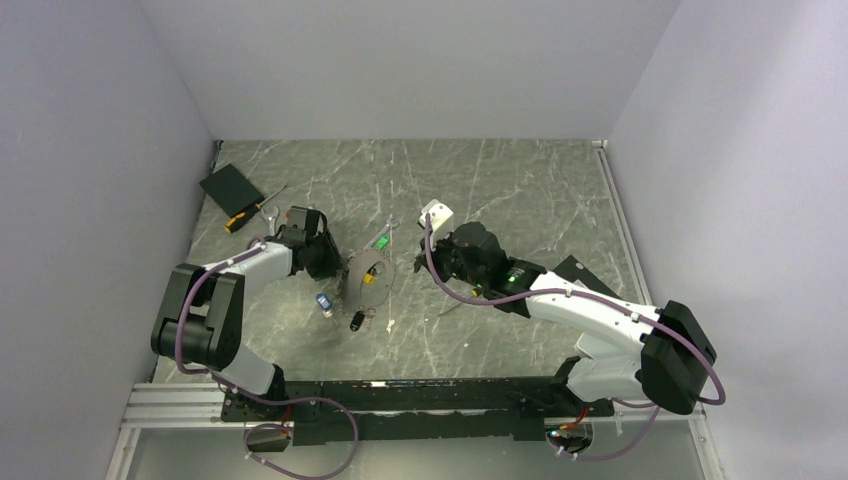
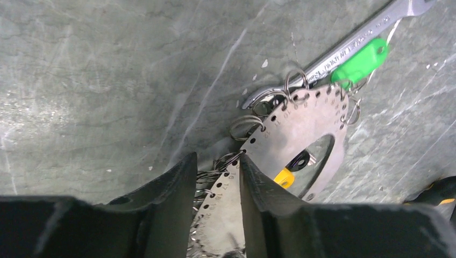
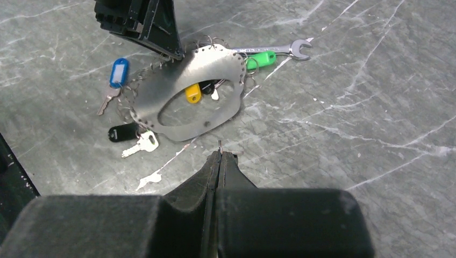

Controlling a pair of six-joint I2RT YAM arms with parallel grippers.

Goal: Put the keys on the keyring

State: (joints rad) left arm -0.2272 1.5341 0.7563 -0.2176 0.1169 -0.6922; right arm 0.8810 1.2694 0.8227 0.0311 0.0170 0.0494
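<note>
Keyring (image 1: 362, 290) lying mid-table between the two arms: from above we are seeing the left gripper (image 1: 338, 265) meeting its left rim and the right gripper (image 1: 428, 262) hanging near its right side, with keys (image 1: 324, 300) scattered just beside it.

From the left wrist we are looking at jaws standing partway apart, straddling the keyring's (image 2: 290, 129) punched rim. They are not clamping it yet. A green key (image 2: 361, 60) is lying at the far rim, just beside a wrench (image 2: 328, 59).

From the right wrist we are seeing jaws pressed fully together, with a sliver of metal at the tips too small to name.

We are judging the keyring light, stiff, thin and slippery, best pinched across its flat band, clear of the small rings. The keys are looking light too, easiest taken by their plastic heads.
</note>
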